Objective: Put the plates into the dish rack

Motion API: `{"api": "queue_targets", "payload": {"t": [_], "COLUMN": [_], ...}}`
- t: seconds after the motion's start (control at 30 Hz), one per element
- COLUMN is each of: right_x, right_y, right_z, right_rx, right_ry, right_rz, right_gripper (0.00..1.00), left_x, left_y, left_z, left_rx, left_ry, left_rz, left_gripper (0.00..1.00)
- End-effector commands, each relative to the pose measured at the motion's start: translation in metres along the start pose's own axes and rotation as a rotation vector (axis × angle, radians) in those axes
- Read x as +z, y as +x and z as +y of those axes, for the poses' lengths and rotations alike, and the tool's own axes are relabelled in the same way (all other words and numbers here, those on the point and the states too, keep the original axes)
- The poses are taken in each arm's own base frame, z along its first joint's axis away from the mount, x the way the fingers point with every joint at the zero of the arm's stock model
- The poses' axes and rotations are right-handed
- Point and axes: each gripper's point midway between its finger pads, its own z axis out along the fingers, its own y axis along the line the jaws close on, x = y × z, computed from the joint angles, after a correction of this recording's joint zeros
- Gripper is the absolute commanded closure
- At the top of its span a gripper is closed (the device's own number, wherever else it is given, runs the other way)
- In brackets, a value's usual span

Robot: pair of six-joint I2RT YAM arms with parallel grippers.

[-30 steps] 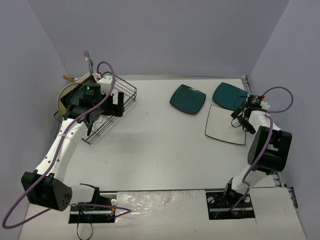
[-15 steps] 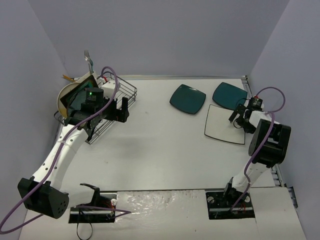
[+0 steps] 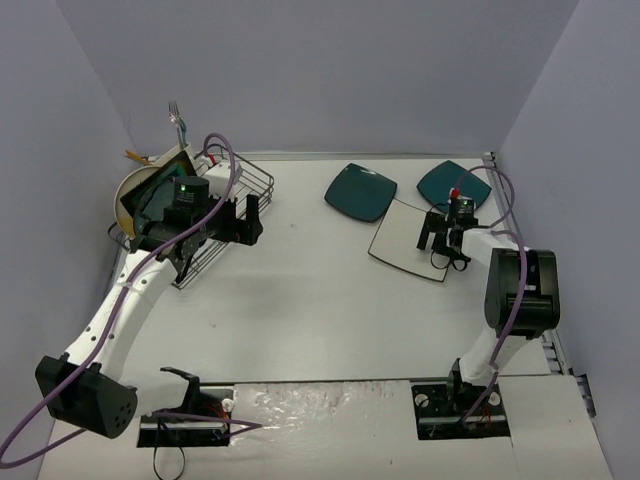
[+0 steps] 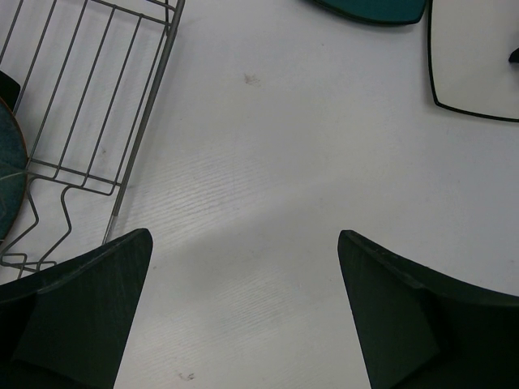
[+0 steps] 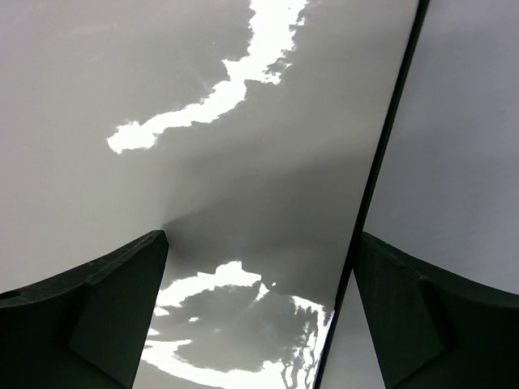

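The grey wire dish rack (image 3: 205,215) stands at the far left and holds a round cream plate (image 3: 124,196) and a brown-rimmed teal square plate (image 3: 166,172), both on edge. My left gripper (image 3: 245,218) is open and empty just right of the rack, which also shows in the left wrist view (image 4: 81,121). The white square plate (image 3: 400,243) lies flat at the right, with two dark teal plates (image 3: 360,192) (image 3: 447,181) behind it. My right gripper (image 3: 440,237) is open, low over the white plate's right edge (image 5: 381,162), with one finger on each side of the rim. The grey-blue plate is partly in view in the rack.
A white caddy with a fork (image 3: 174,112) sits at the rack's far corner. The left wrist view shows bare table (image 4: 259,203) between rack and white plate (image 4: 478,57). Purple walls enclose the table on three sides.
My right gripper has moved left, and the white plate has slid left with it. Both dark teal plates have shifted slightly left. My left gripper has edged away from the rack.
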Motion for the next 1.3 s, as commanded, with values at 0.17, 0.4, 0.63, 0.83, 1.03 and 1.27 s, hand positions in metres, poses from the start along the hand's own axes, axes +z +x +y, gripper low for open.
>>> {"api": "queue_targets", "payload": {"t": [0.17, 0.4, 0.63, 0.83, 1.03, 1.27], "right_x": [-0.022, -0.045, -0.074, -0.080, -0.060, -0.028], "right_y": [0.057, 0.091, 0.095, 0.077, 0.053, 0.042], "right_z": [0.082, 0.132, 0.117, 0.092, 0.077, 0.072], "right_rx": [-0.101, -0.021, 0.271, 0.419, 0.406, 0.419], "right_ry": [-0.147, -0.224, -0.348, -0.408, -0.441, -0.481], "right_rz": [0.116, 0.117, 0.030, -0.073, -0.090, -0.046], "right_gripper": [0.10, 0.10, 0.11, 0.12, 0.12, 0.13], "left_x": [-0.014, -0.020, -0.025, -0.029, -0.028, -0.029], "left_y": [-0.024, -0.011, 0.009, 0.024, 0.033, 0.051], "left_z": [-0.016, -0.022, -0.028, -0.030, -0.033, -0.035], "left_rx": [-0.019, -0.049, -0.103, -0.151, -0.198, -0.255], "left_ry": [0.048, 0.062, 0.083, 0.087, 0.099, 0.108], "left_rz": [-0.109, -0.094, -0.070, -0.065, -0.058, -0.055], "left_gripper": [0.03, 0.03, 0.03, 0.03, 0.03, 0.03]}}
